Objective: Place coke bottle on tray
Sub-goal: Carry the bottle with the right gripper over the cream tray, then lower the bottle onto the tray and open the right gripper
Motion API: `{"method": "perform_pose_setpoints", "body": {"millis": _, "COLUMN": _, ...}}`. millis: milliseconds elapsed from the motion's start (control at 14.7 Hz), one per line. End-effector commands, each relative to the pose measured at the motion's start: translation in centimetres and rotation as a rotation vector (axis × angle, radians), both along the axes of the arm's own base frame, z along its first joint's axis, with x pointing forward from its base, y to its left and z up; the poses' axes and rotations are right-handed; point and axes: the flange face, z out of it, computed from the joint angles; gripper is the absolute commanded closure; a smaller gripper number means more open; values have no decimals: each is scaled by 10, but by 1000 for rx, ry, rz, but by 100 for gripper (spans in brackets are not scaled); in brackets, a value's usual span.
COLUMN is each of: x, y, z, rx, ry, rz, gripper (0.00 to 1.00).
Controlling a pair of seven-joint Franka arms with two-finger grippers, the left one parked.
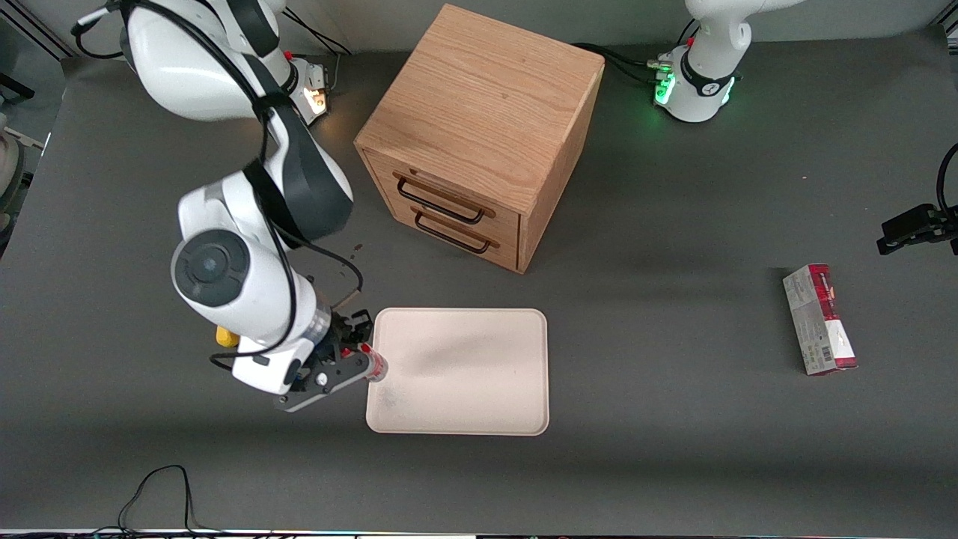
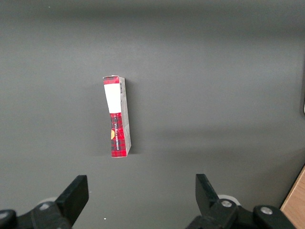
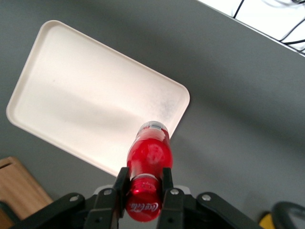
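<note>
pinching coke bottle (image 3: 148,157), tool (image 3: 143,183) above bare tray (image 3: 71,95) edge

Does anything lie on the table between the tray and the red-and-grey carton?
No. In the front view only bare dark table separates the tray from the carton. The gripper, at the tray's edge toward the working arm's end, holds the coke bottle.
</note>
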Motion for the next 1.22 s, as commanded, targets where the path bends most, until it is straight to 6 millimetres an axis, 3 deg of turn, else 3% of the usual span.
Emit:
{"method": "perform_pose_setpoints", "body": {"millis": 0, "x": 12, "y": 4, "z": -24, "rx": -2, "ry": -27, "rz": -18, "gripper": 100}}
{"method": "perform_pose_setpoints", "body": {"millis": 340, "x": 22, "y": 7, "z": -79, "rx": -9, "ry": -18, "rz": -20, "gripper": 100}}
{"method": "perform_pose_setpoints", "body": {"millis": 611, "x": 27, "y": 9, "z": -104, "rx": -6, "ry": -29, "rz": -19, "gripper": 100}}
{"method": "perform_pose_setpoints", "body": {"millis": 815, "x": 27, "y": 9, "z": -111, "rx": -8, "ry": -23, "rz": -19, "gripper": 100}}
{"method": "perform_pose_setpoints", "body": {"millis": 883, "x": 27, "y": 9, "z": -112, "rx": -8, "ry": -21, "rz": -26, "gripper": 57}}
{"method": "perform_pose_setpoints", "body": {"millis": 951, "x": 27, "y": 9, "z": -112, "rx": -8, "ry": -20, "rz": -48, "gripper": 1}}
{"method": "perform_pose_setpoints", "body": {"millis": 1154, "x": 24, "y": 10, "z": -93, "rx": -6, "ry": -29, "rz": -69, "gripper": 0}}
